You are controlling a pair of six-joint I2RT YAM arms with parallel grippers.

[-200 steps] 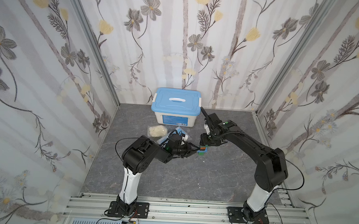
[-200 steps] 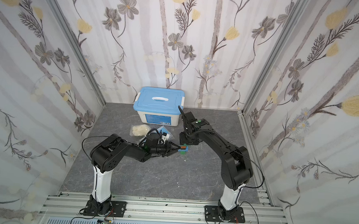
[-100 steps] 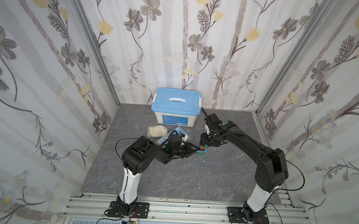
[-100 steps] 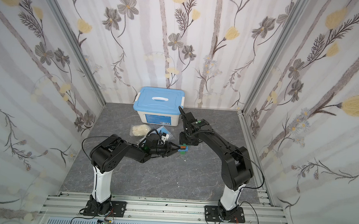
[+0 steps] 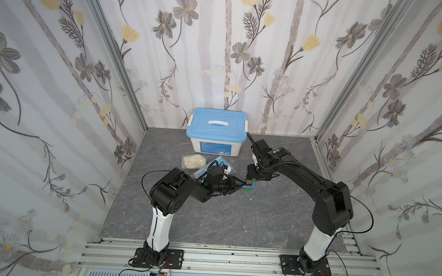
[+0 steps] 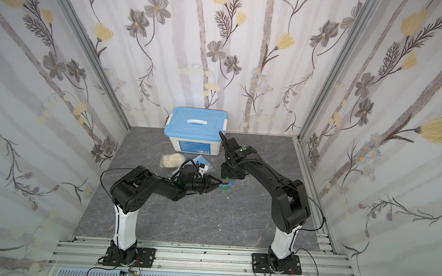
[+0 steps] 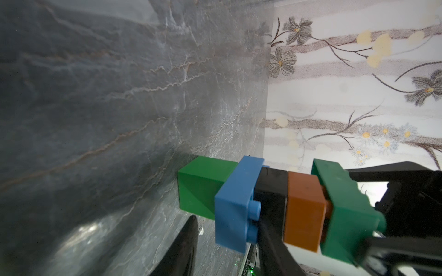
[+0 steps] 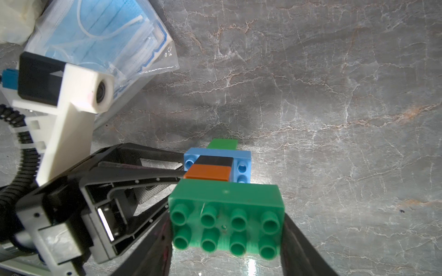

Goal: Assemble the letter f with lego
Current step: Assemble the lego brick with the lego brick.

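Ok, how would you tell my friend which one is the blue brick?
Find the big blue-lidded box at the very back. Just in front, the left gripper and right gripper meet at a little brick tower. The blue brick is second from the bottom, the only blue one, sticking out wider than the black brick and orange brick above it.

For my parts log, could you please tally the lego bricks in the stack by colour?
green brick: 2
blue brick: 1
black brick: 1
orange brick: 1
Total: 5
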